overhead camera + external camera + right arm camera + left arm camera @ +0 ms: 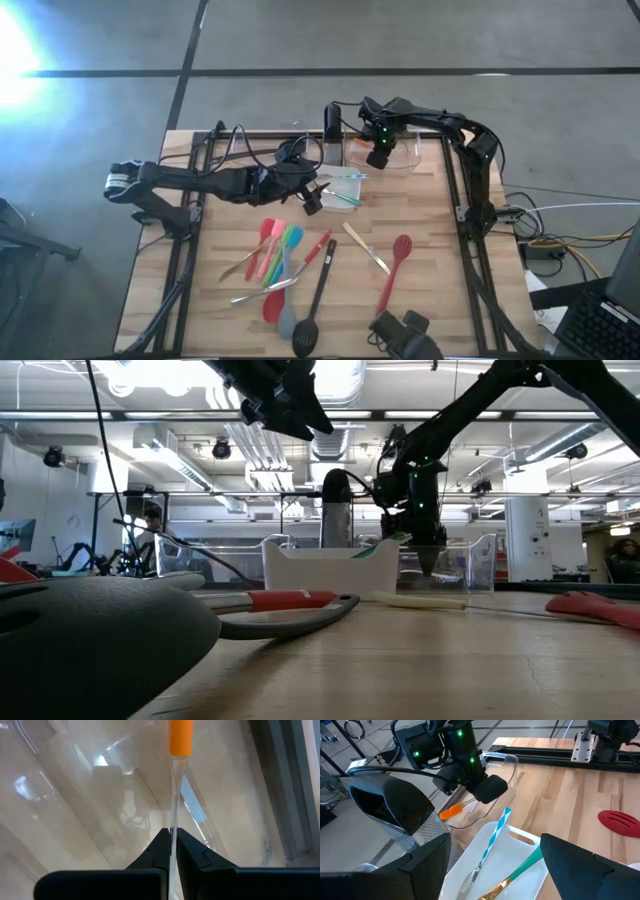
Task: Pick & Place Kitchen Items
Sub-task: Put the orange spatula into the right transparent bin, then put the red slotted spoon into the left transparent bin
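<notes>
Clear bin (pixel 400 152) at desk (pixel 430 290) rear, white dish (pixel 340 190) just before it holding two utensils (pixel 492 842); utensil cluster (pixel 280 265) nearer front, spatula (pixel 396 268) to its right

White dish (pixel 520 851) showing blue-and-white striped utensil (pixel 496 832), teal-and-gold utensil (pixel 516 872); orange-tipped clear utensil (pixel 177 750); red spatula (pixel 396 262) lying right.
</notes>
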